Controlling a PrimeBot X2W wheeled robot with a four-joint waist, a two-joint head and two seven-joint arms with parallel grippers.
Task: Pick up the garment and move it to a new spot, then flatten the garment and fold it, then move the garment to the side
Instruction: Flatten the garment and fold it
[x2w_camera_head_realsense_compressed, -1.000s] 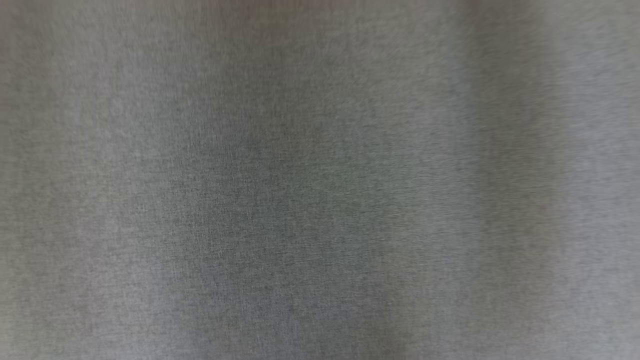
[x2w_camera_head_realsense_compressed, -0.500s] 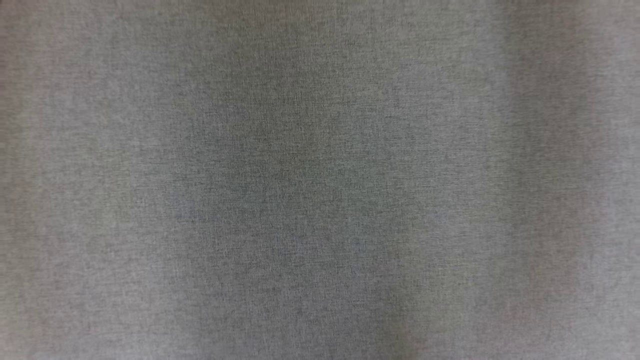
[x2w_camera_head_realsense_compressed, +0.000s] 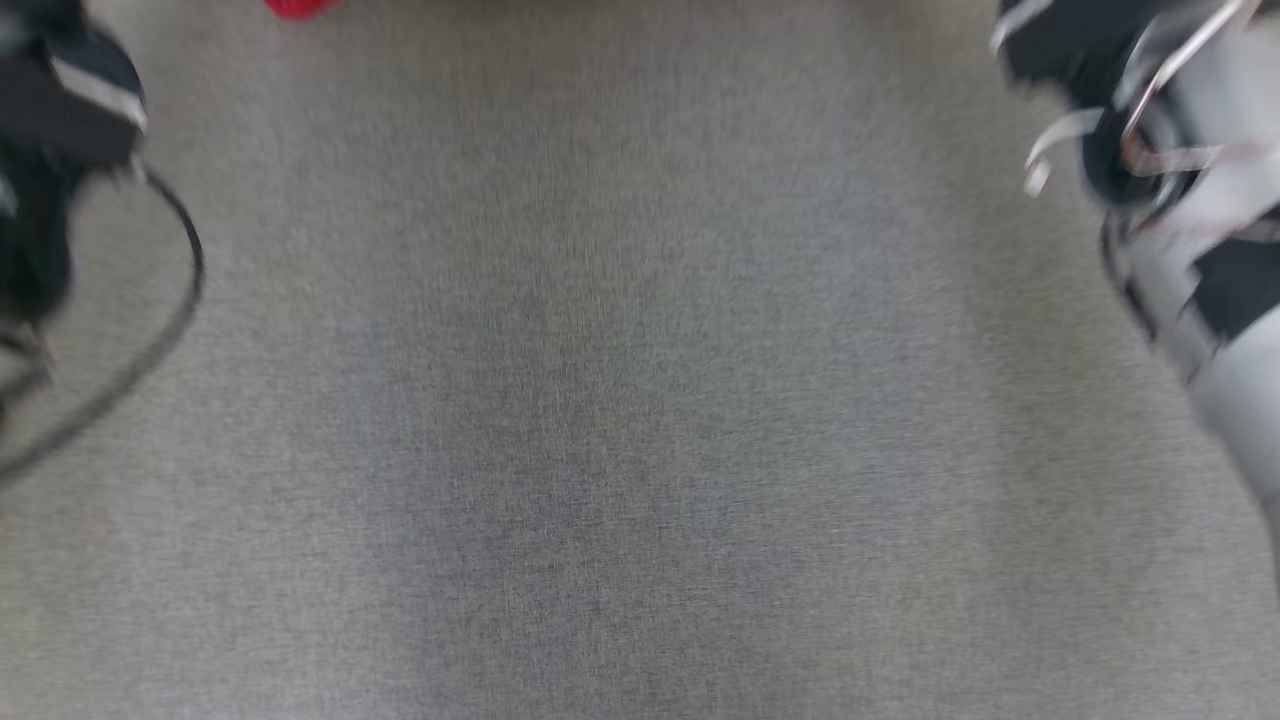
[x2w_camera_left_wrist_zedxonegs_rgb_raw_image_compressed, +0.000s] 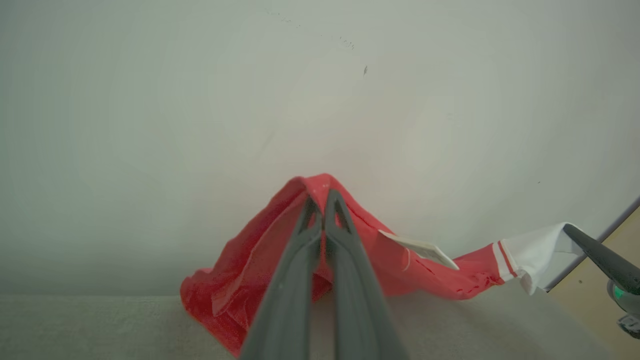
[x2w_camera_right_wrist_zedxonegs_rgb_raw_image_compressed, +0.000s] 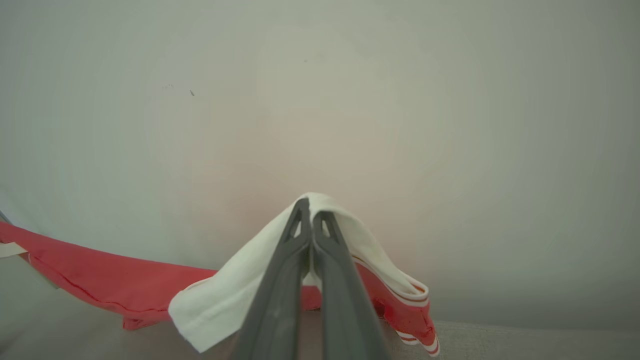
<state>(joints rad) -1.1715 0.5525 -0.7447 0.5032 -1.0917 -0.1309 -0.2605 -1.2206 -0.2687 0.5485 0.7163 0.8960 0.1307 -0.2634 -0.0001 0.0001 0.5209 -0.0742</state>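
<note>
The tabletop (x2w_camera_head_realsense_compressed: 640, 420) was covered in grey woven cloth, blurred in the head view, with a darker shadow down its middle. In the left wrist view the lower folds of the red garment (x2w_camera_left_wrist_zedxonegs_rgb_raw_image_compressed: 235, 295) reached down to its pale surface; whether they rested there was unclear.

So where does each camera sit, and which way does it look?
Head view: on the robot's head, looking down at the grey surface; left arm and right arm at the edges.
Left wrist view: on the left wrist, looking along its own fingers at a pale wall; jaws shut on the red garment.
Right wrist view: on the right wrist, facing that wall too; its fingers pinch the garment's white end.
Shared: both wrist views show garment and wall.
</note>
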